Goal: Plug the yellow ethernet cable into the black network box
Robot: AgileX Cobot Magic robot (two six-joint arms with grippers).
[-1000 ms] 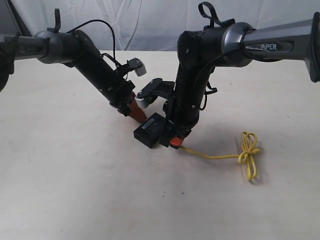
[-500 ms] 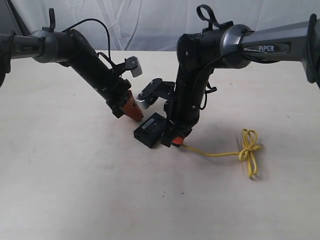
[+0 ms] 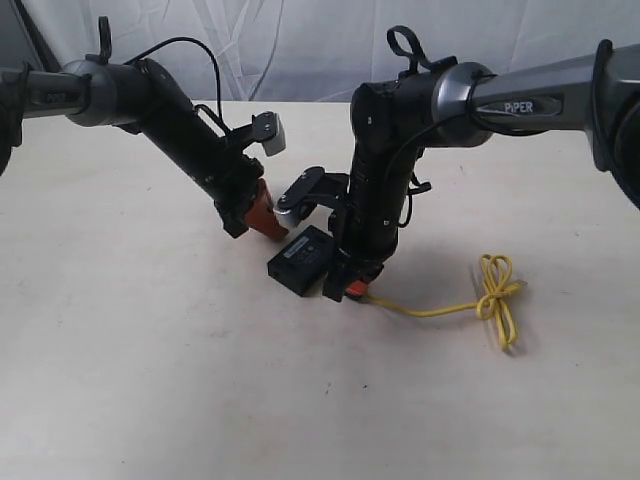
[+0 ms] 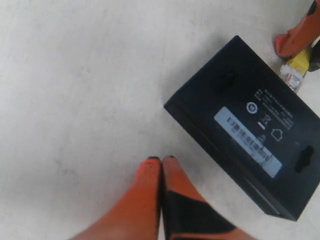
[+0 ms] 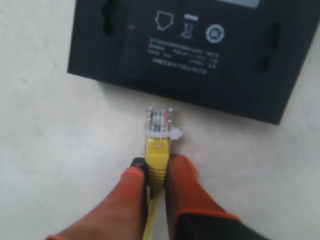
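Note:
The black network box [image 3: 299, 259] lies flat on the table, its pale label [image 4: 248, 141] facing up; it also fills the far side of the right wrist view [image 5: 185, 55]. My right gripper [image 5: 156, 170] is shut on the yellow ethernet cable [image 3: 440, 311] just behind its clear plug [image 5: 159, 121], which points at the box's near side with a small gap between them. The cable trails right to its loop-knot [image 3: 498, 298]. My left gripper [image 4: 161, 161] is shut on nothing, hovering beside the box's other side. In the exterior view its orange fingers [image 3: 262, 212] sit just left of the box.
The pale table [image 3: 150, 380] spreads bare around the box. Both dark arms [image 3: 190, 140] lean in over the middle, and the right arm [image 3: 380, 190] hides the box's right end. A white cloth [image 3: 300, 40] hangs behind the table.
The left gripper has stayed still beside the box. The right arm has come down slightly with the plug, dragging the cable and its knot a little along.

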